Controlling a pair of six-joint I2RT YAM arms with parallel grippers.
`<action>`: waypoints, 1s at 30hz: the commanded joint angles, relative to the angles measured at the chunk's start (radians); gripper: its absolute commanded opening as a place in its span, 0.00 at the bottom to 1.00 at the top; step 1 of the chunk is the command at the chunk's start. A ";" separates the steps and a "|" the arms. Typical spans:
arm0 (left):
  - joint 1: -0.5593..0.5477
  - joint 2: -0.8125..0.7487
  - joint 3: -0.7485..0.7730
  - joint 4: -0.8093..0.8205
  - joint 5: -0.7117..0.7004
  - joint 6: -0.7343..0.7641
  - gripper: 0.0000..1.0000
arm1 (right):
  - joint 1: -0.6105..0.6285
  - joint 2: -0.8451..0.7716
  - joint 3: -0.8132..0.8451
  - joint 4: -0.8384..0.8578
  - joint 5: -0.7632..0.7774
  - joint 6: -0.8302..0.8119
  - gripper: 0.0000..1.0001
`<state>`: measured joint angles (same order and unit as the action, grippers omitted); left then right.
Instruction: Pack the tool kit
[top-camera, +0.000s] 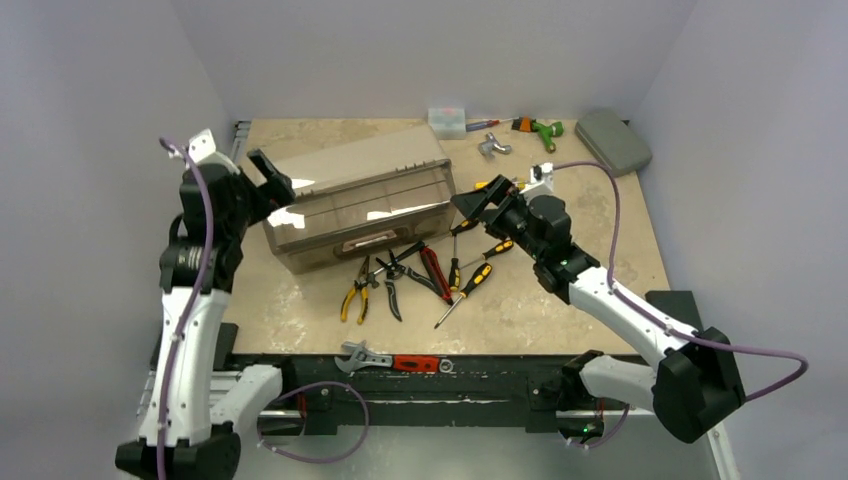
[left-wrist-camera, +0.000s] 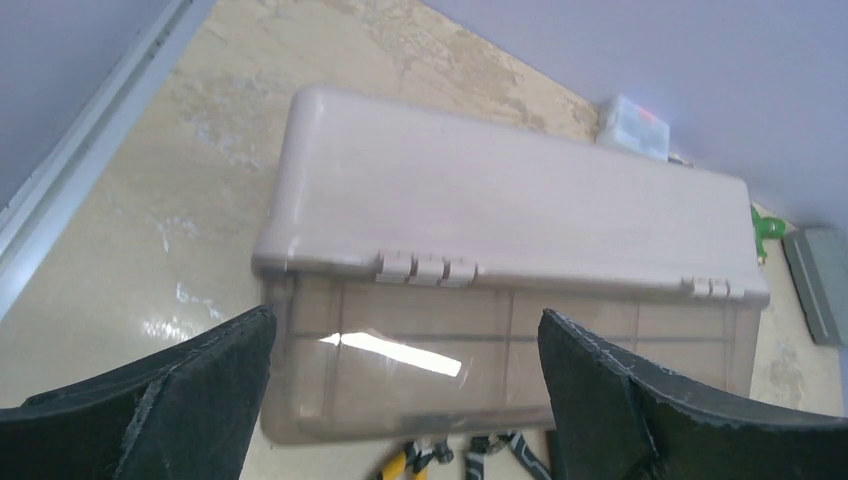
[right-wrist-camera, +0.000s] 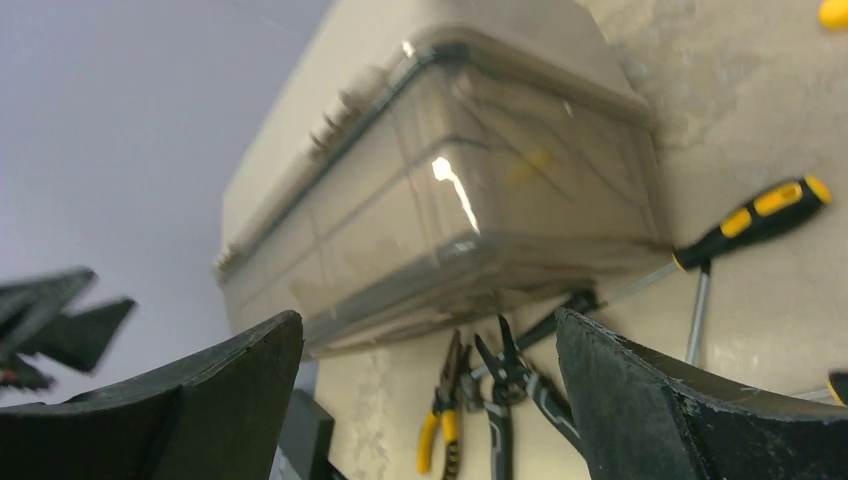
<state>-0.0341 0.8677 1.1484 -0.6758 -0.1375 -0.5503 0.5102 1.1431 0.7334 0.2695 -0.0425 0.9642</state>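
Observation:
The tan-brown toolbox (top-camera: 360, 195) of the tool kit lies mid-table, closed, with its smoky translucent body (left-wrist-camera: 400, 370) facing the near side. My left gripper (top-camera: 272, 178) is open at the box's left end, apart from it, with nothing between its fingers; in the left wrist view that gripper (left-wrist-camera: 405, 330) frames the body. My right gripper (top-camera: 475, 205) hangs open and empty by the right end and shows again in the right wrist view (right-wrist-camera: 428, 330). Loose in front of the box lie yellow pliers (top-camera: 353, 297), black pliers (top-camera: 392, 285), red-handled pliers (top-camera: 436, 272) and yellow-black screwdrivers (top-camera: 468, 287).
A red-handled adjustable wrench (top-camera: 365, 355) lies at the table's near edge. At the back stand a small clear box (top-camera: 447, 120), a green-orange tool (top-camera: 540, 128), a metal piece (top-camera: 492, 147) and a flat grey case (top-camera: 612, 140). Walls close in on three sides.

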 joint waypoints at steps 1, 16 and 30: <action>0.068 0.201 0.201 -0.071 0.042 0.089 1.00 | 0.004 0.011 -0.062 0.081 -0.113 -0.006 0.95; 0.281 0.813 0.745 -0.188 0.365 0.133 0.97 | 0.262 0.340 -0.026 0.373 -0.136 0.082 0.91; 0.306 0.878 0.518 -0.103 0.676 -0.027 0.90 | 0.139 0.628 0.362 0.364 -0.221 0.101 0.90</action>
<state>0.2798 1.8210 1.7439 -0.8238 0.4370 -0.5171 0.7231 1.7554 0.9890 0.5915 -0.2340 1.0603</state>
